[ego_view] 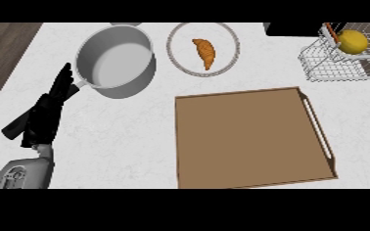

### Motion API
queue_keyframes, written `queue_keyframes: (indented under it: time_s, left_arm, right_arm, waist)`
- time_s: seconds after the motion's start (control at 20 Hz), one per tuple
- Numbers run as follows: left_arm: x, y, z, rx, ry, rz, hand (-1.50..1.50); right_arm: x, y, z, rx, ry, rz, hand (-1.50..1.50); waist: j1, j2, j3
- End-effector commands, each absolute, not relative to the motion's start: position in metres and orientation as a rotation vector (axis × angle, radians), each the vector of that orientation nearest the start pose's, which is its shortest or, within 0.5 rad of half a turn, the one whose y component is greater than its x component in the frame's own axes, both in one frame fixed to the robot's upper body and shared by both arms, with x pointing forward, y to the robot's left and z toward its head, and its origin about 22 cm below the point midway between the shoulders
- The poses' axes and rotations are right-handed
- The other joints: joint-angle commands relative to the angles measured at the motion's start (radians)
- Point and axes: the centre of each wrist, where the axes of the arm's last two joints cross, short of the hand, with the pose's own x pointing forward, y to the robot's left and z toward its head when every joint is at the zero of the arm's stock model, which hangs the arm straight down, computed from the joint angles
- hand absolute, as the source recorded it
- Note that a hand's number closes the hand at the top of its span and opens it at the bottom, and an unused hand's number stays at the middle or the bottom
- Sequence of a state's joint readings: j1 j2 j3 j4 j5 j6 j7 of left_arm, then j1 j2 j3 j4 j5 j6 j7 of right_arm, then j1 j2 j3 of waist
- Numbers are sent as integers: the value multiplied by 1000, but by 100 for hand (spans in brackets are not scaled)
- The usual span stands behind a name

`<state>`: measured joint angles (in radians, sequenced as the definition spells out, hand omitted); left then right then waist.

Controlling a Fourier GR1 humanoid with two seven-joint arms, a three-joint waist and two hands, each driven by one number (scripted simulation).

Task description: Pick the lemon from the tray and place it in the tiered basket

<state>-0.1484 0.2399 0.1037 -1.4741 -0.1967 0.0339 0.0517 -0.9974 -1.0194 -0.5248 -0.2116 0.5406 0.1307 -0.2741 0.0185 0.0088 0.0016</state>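
Lemon: seated in tiered basket.
Left hand: fingers straight, nothing held.
Risk: lemon could be rolled out if basket is knocked.

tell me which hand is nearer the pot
Left. The left hand rests open just left of the pot, near its handle; the right hand is out of view.

Only the left hand shows, at the left edge of the frame, its grey forearm rising from the lower left corner. The black fingers stretch straight toward the upper right (held close together, not curled), and they grasp nothing. The right hand lies outside the frame.
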Motion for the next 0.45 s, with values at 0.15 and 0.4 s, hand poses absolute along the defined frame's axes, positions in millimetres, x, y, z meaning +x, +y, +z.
queue_keyframes:
  time_s: [0.15, 0.4]
  left_arm:
    - [277, 295, 38, 426, -1550, -225, 0]
    - [277, 293, 31, 424, -1557, -235, 0]
  right_arm:
    - [259, -602, 221, -890, -1430, 112, -150]
    - [221, -624, 220, -840, -1505, 44, -150]
  waist:
    - [-4, 2, 3]
    - [-1, 5, 4]
